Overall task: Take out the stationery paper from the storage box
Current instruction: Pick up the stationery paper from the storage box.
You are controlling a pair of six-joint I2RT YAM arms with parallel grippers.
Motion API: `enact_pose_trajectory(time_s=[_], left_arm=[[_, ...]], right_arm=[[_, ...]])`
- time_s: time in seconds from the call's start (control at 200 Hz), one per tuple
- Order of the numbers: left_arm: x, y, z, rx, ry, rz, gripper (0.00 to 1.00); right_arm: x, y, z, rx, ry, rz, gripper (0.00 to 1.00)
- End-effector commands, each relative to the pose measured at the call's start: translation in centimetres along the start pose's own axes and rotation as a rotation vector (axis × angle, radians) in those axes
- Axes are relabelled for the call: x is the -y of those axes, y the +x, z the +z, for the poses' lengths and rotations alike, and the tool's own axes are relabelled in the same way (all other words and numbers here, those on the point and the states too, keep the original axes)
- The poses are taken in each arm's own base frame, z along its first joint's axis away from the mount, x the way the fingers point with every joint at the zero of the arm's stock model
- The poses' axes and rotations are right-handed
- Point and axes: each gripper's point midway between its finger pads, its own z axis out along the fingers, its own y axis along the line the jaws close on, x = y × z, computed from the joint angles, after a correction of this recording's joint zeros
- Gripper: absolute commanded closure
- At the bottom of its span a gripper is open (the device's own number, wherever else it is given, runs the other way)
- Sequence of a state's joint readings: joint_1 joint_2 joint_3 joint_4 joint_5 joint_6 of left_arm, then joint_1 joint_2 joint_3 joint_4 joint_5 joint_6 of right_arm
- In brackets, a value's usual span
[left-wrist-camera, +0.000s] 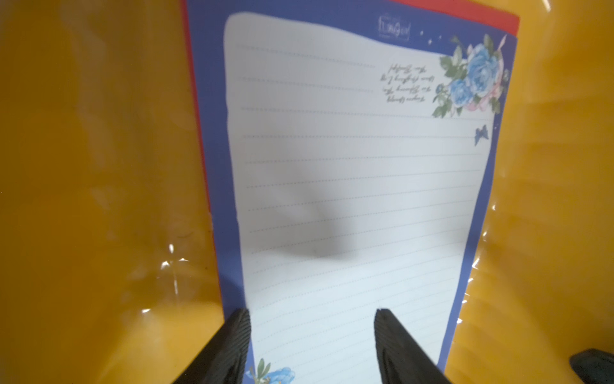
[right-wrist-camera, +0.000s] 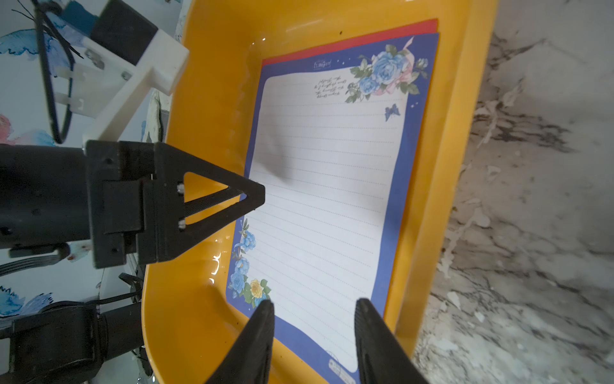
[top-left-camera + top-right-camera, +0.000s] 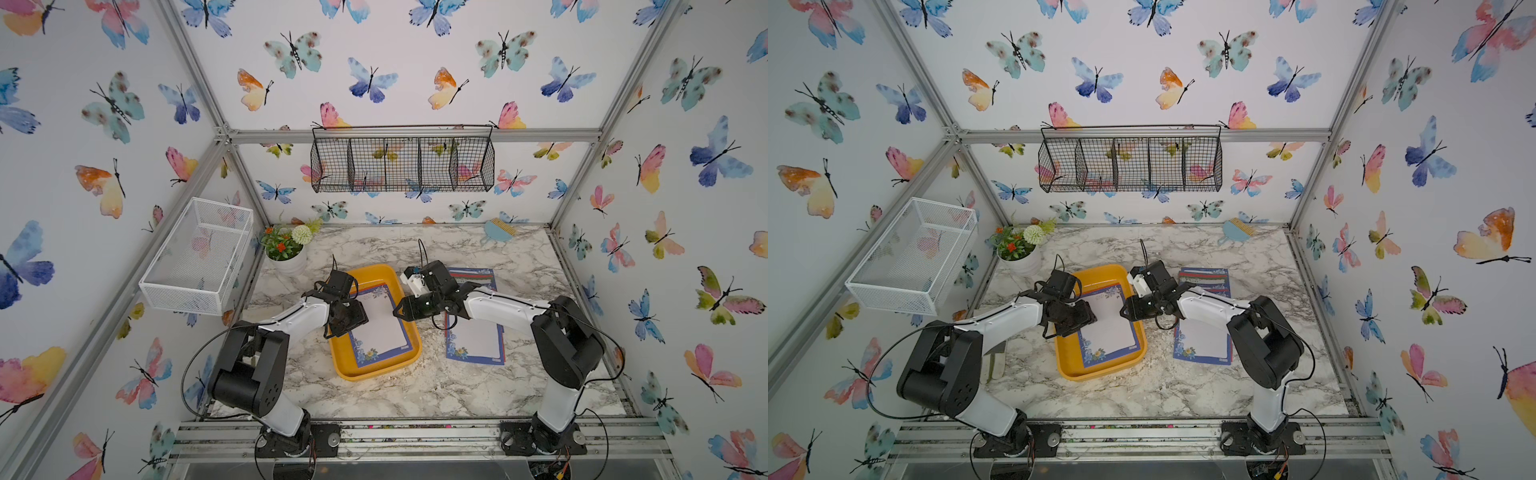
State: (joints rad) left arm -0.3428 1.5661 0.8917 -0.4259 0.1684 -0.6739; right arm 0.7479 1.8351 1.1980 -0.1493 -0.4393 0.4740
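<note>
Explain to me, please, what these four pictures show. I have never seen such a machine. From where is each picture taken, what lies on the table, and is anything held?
The machine is two robot arms, mounted at the front edge of a marble table. Two pictures come from a double camera overhead and show the whole scene. The other two come from a small camera on each arm's wrist, so that arm's own black fingers show in them. The left end effector and the right end effector are both open and hold nothing; both hang over a yellow tray. In the tray lies a blue-bordered sheet of writing paper with a red sheet under it. Beside the tray, more sheets lie on the table. A flower pot stands at the back.
</note>
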Motion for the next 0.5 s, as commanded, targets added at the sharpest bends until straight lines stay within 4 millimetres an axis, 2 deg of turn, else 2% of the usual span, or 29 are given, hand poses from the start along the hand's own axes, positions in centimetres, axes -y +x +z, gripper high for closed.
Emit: enact_pose_trajectory(time_s=[0.0,0.165,0.496], left_arm=[[-0.7,-2.0,-0.8,0.077,-0.086,0.052,0.36],[-1.1,-2.7,-0.4,0.074,-0.131,0.068,0.35],[-1.6,-2.0,0.7,0.042,-0.137,0.071,0.35]], right_arm=[[0.0,0.0,0.4,-0.019,0.007,-0.006,0.57],[0.0,-0.2,0.4,-0.019,0.011,-0.009,0.57],[0.4,0.4,0.8,-0.038,0.016,-0.004,0.57]])
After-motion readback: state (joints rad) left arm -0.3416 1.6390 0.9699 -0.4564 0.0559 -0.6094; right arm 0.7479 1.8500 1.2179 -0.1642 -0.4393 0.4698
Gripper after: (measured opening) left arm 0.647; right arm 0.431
